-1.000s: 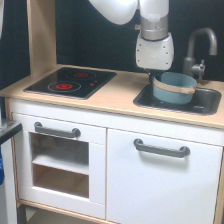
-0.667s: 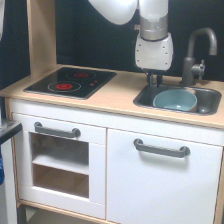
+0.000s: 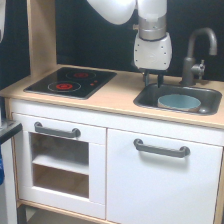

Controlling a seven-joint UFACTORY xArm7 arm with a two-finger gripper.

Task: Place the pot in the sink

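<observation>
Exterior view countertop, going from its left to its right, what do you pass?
Stovetop → pincer hanging above the sink's back-left edge → pot in the sink → faucet.

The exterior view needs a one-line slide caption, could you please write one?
Light-blue pot resting in the sink, gripper raised above the basin's edge beside the faucet.

light: even, bright | focus: soft throughout | glare: perhaps slight

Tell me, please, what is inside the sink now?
The light-blue pot sits inside the sink, toward the exterior view's right. Its lower part and the sink floor under it are hidden by the sink's front wall.
</observation>
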